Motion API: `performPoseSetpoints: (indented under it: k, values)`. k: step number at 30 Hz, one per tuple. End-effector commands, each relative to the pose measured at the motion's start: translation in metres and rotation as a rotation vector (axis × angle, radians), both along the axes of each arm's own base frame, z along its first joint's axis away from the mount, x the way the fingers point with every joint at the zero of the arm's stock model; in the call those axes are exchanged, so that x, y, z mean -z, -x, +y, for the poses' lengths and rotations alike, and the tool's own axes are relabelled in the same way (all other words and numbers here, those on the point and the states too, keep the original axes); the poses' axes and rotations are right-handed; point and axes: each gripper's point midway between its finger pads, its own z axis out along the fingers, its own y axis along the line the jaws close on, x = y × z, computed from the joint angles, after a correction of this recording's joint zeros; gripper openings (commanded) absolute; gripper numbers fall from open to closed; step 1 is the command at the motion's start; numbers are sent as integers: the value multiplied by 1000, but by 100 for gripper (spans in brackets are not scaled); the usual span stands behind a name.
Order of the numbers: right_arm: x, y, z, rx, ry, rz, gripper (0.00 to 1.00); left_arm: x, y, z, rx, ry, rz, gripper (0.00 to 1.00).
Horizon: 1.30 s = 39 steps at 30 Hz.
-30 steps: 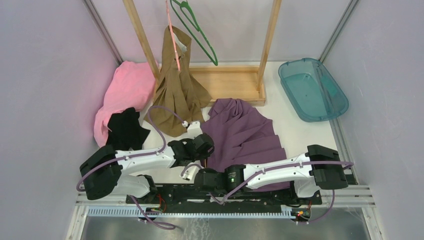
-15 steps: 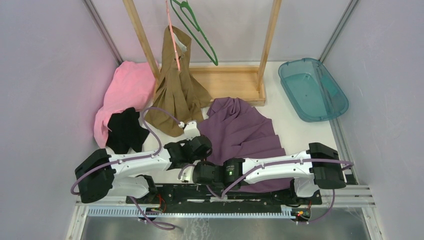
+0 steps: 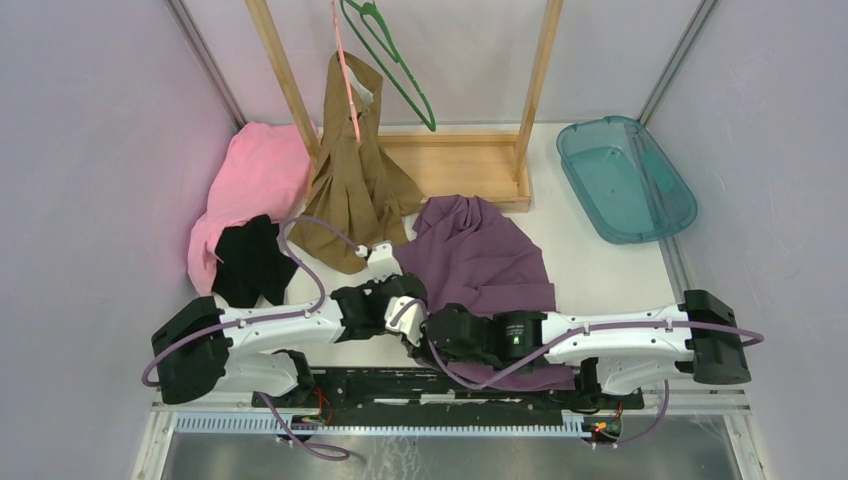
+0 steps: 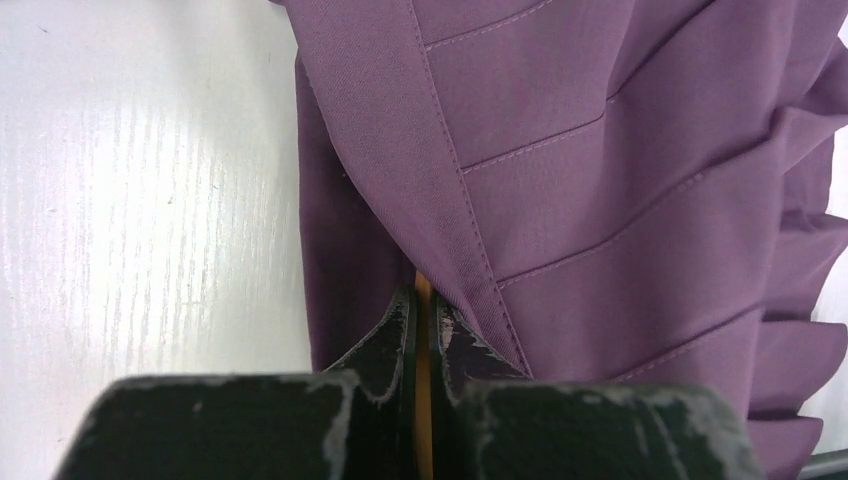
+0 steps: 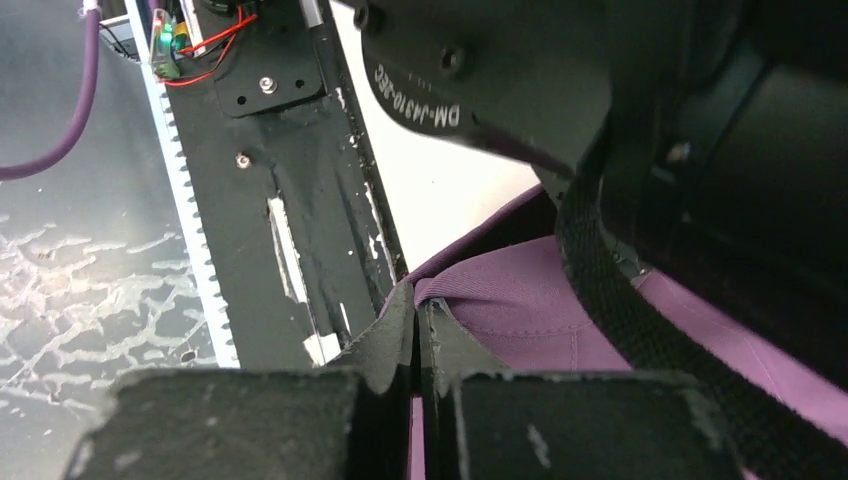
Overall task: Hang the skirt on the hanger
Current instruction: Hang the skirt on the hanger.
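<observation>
The purple pleated skirt (image 3: 480, 262) lies on the white table in front of the wooden rack. My left gripper (image 3: 398, 300) is at its near left edge. In the left wrist view the jaws (image 4: 421, 300) are shut at the skirt's waistband (image 4: 420, 150). My right gripper (image 3: 428, 326) is just beside it, shut on a fold of the skirt's edge (image 5: 500, 300), with purple cloth between the jaws (image 5: 416, 312). An empty green hanger (image 3: 395, 62) hangs from the rack top, far behind both grippers.
A brown garment (image 3: 355, 175) hangs on a pink hanger (image 3: 345, 70) from the wooden rack (image 3: 470, 165). Pink cloth (image 3: 250, 185) and black cloth (image 3: 250, 260) lie at the left. A teal tub (image 3: 625, 180) stands at back right. The left arm's body (image 5: 600, 90) fills the upper right of the right wrist view.
The right arm has raised its gripper. The skirt's near right pleats have drawn in. The left gripper has barely moved.
</observation>
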Motion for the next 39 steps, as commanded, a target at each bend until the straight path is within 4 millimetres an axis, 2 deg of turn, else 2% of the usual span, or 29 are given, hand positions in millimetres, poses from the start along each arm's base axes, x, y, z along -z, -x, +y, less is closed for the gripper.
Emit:
performPoseSetpoints:
  k: [1,6,10,15,20,23,26,28,30,39]
  values:
    - [-48,-12,38,50,-190,-42,1,-20,-16,-23,-67,133,-58,3]
    - [-40,-24,52,85,-165,-90,1,-13,-14,-17,-80,133,-53,3]
    - [-42,-27,65,57,-163,-135,1,-7,-11,-18,-73,140,-40,3]
    - [-59,-35,79,40,-195,-224,1,-1,-10,-21,-65,137,-27,3]
    - [-82,-41,85,30,-260,-303,1,2,-9,-22,-61,139,-19,3]
    - [-89,-42,87,26,-293,-329,1,5,-7,-24,-53,135,-8,3]
    - [-74,-40,92,7,-270,-323,1,6,-3,-29,-6,133,6,4]
    - [-60,-35,93,-16,-252,-296,1,5,0,-26,14,102,19,19]
    - [-48,-30,91,-31,-240,-268,1,5,4,-24,42,80,32,31]
    - [-11,-27,77,-8,-213,-212,1,21,33,-19,179,4,151,50]
